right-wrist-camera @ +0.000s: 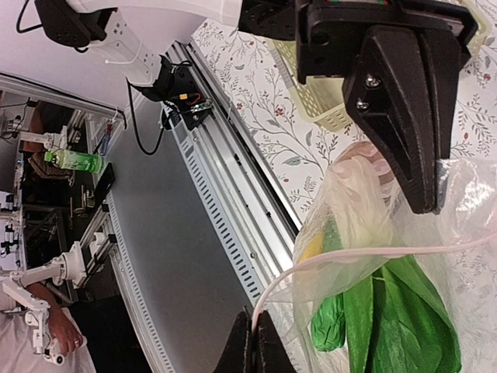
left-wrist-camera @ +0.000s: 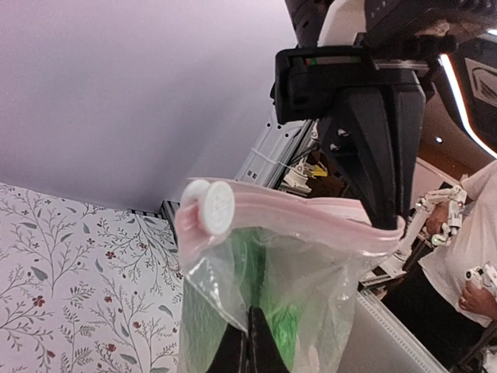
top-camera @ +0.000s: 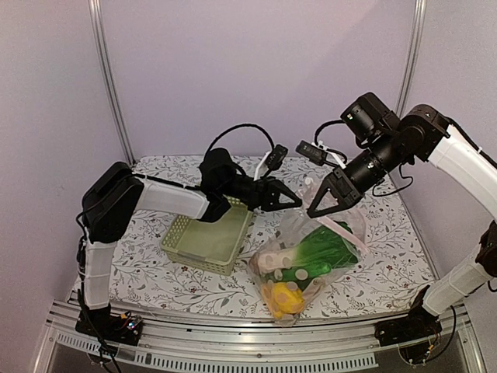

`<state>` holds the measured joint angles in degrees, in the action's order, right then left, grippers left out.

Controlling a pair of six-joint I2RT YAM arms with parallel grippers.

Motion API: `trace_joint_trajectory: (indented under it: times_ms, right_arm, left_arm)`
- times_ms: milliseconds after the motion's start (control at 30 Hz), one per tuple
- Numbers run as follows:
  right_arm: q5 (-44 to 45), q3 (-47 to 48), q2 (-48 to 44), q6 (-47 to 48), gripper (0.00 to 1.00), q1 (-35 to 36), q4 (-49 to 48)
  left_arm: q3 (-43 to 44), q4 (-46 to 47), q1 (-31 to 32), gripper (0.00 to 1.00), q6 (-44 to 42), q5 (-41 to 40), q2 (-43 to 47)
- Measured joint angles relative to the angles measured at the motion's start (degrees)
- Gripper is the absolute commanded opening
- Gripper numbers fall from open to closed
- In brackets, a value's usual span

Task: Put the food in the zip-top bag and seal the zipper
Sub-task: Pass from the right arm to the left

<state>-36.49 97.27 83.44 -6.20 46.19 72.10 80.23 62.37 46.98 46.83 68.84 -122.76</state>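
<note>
Well, at centre left I see the basket (top-camera: pixel 206 239) on the desk (top-camera: pixel 147 272). My left hand (top-camera: pixel 297 203) is clamped on the bag (top-camera: pixel 295 233), which sits right of centre with the food (top-camera: pixel 326 249) inside; my right hand (top-camera: pixel 313 210) pinches one end of its zipper (right-wrist-camera: pixel 373 252).

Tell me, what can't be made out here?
Food in the bag: left wrist view, crinkled plastic blurs it to green.
Zipper: top view, too thin to tell if sealed.
Left fingers: left wrist view, bottom edge cuts them off.
Basket far end: top view, left arm covers it.
</note>
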Motion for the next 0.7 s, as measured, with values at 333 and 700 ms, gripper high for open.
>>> trace_joint_trajectory:
  times_ms: [333, 700]
  right_arm:
    - [15.7, -0.2, -0.2, -0.5, 0.04, -5.8, 0.9]
    - [21.3, 6.8, 1.9, 1.0, 0.37, -8.4, -6.6]
  left_arm:
    - [-8.8, -10.3, -1.7, 0.00, -6.7, -15.4, 12.7]
    - [-11.1, -21.9, -0.4, 0.00, -16.8, -27.0, 20.0]
